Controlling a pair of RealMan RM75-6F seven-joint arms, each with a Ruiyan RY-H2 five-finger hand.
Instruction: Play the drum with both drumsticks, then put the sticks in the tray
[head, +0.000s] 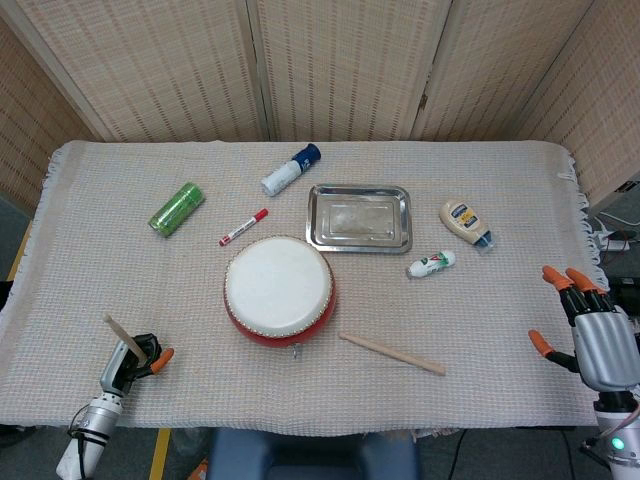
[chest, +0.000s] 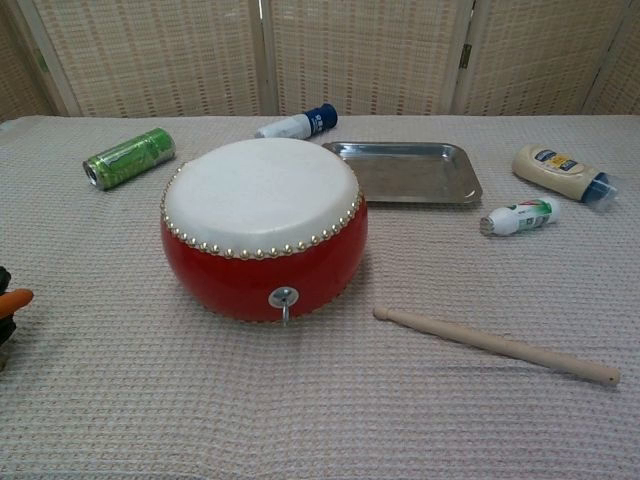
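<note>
A red drum (head: 279, 290) (chest: 262, 226) with a white skin stands in the middle of the table. One wooden drumstick (head: 392, 354) (chest: 497, 345) lies on the cloth to the drum's right front. My left hand (head: 131, 364) (chest: 8, 310) grips the other drumstick (head: 122, 332) at the table's near left corner; the stick points up and away. My right hand (head: 590, 327) hovers open past the table's right edge, fingers spread, holding nothing. The metal tray (head: 359, 218) (chest: 408, 172) lies empty behind the drum.
A green can (head: 176, 209) (chest: 128, 157), a red marker (head: 243, 227) and a white bottle with a blue cap (head: 290, 169) (chest: 296, 123) lie at the back left. A mayonnaise bottle (head: 465, 222) (chest: 558, 172) and a small white tube (head: 431, 264) (chest: 517, 217) lie right of the tray.
</note>
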